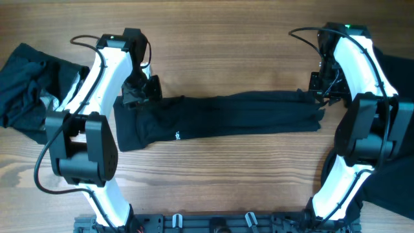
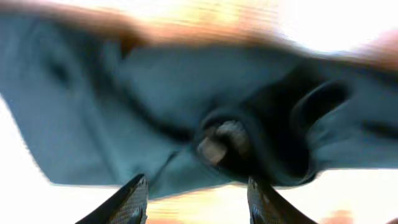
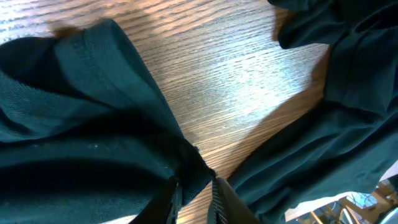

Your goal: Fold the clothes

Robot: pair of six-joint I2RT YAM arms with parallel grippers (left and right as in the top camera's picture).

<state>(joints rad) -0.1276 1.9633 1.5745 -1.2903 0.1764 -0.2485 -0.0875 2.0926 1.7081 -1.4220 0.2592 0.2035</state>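
Note:
A long black garment [image 1: 220, 120] lies stretched left to right across the wooden table [image 1: 226, 58]. My left gripper [image 1: 137, 92] is at the garment's left end. The left wrist view is blurred, with the fingers [image 2: 134, 199] wide apart, open, and the cloth [image 2: 124, 99] with a metal button [image 2: 217, 143] just beyond them. My right gripper [image 1: 318, 90] is at the garment's right end. In the right wrist view the gripper [image 3: 196, 196] is slightly open at a corner of the black cloth [image 3: 74, 124].
A heap of dark clothes [image 1: 26, 84] lies at the table's left edge. Another dark heap [image 1: 394, 129] lies at the right edge, and shows as dark cloth [image 3: 323, 143] close beside the right gripper. Bare wood lies in front of the garment.

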